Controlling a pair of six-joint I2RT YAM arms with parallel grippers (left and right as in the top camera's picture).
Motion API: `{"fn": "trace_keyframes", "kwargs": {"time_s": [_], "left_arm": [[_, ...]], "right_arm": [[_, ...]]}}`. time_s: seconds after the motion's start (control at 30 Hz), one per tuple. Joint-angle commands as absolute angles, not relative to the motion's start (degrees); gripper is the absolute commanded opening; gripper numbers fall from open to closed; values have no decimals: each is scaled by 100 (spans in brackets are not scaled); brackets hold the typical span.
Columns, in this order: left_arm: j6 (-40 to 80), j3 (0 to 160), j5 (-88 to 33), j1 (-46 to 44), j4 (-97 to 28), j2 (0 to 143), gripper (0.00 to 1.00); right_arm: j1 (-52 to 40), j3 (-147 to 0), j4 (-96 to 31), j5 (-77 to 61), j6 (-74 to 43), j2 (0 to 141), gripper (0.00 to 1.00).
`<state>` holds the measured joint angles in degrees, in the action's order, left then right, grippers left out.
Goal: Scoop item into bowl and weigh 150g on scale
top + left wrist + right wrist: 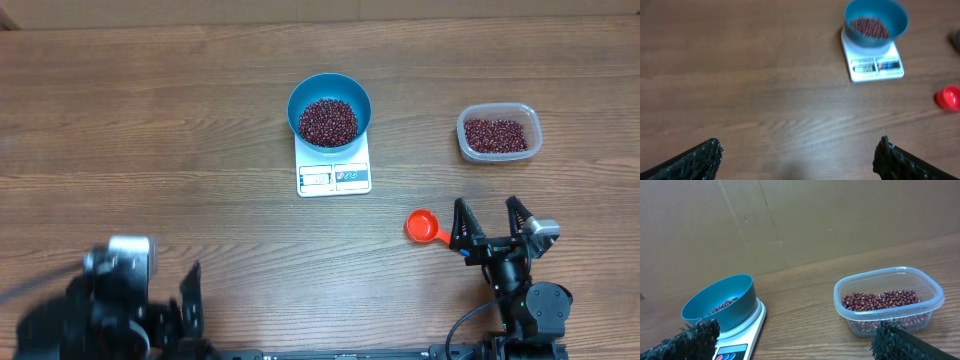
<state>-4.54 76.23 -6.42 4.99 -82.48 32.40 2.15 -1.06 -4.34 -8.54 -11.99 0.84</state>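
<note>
Left fingers [695,160]: released, spread wide, nothing between them; they hang over bare bench [150,150] at the near left edge, well apart from everything else; the overhead view shows this arm blurred.

Right fingers [462,222]: released, spread wide, nothing between them; they are well above the bench at the near right, tips pointing to the far side.

Scoop [424,226]: red, lying on the bench lower than my right fingers and to their left; I cannot tell whether it touches them.

Scale [335,178]: white, flat on the bench near the centre; its display edge faces me.

Bowl [298,100]: blue, upright on the far part of the scale; it holds a heap of beans [329,121].

Tub [535,140]: clear plastic, on the bench to the right of the scale and apart from it, beyond my right fingers; a shallow layer of beans covers its floor.
</note>
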Motion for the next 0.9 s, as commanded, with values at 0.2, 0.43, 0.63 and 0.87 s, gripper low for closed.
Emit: {"fn": "trace_keyframes", "kwargs": {"time_s": [0.2,0.43,0.63,0.87], "left_arm": [[-357,6556,-871,873,-7878,1496,100],[-318,5808,-1120,908,-7255,766,100],[-318,4989,-1199,908,-6740,731,100],[-320,4313,-1614,908,-6049,274,100]], "right_arm": [[183,-45,-412,-794,-1188,16,100],[183,-45,-412,-794,-1188,16,100],[183,-45,-412,-794,-1188,16,100],[183,-45,-412,-794,-1188,16,100]]}}
